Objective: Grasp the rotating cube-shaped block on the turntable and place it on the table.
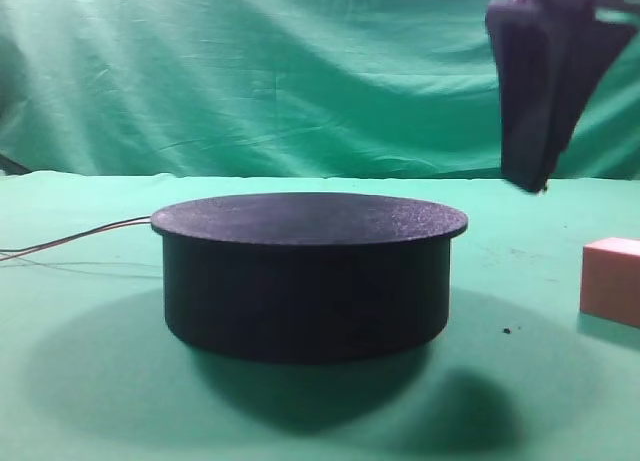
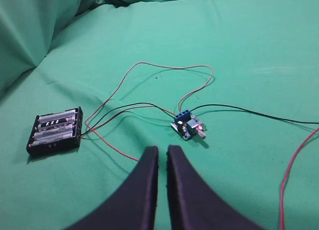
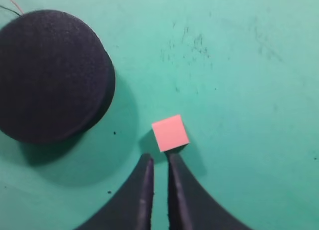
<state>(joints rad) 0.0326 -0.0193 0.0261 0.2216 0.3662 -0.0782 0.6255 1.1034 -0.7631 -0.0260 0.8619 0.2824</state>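
Observation:
The cube-shaped block point(image 1: 612, 279) rests on the green table point(image 1: 80, 401) to the right of the turntable point(image 1: 305, 271), whose flat black top is bare. In the right wrist view the block point(image 3: 170, 132) lies on the cloth point(image 3: 249, 65), apart from the turntable point(image 3: 50, 75). My right gripper point(image 3: 160, 157) hangs above the table with its jaws together and empty, tips just short of the block. It shows at the upper right of the high view point(image 1: 537, 184). My left gripper point(image 2: 162, 149) is shut and empty over the cloth, far from the block.
Thin wires point(image 1: 70, 243) run left from the turntable. Under the left gripper lie a black battery holder point(image 2: 55, 131), a small blue circuit board point(image 2: 188, 125) and looping red and black wires point(image 2: 149, 65). A green backdrop point(image 1: 250, 71) hangs behind.

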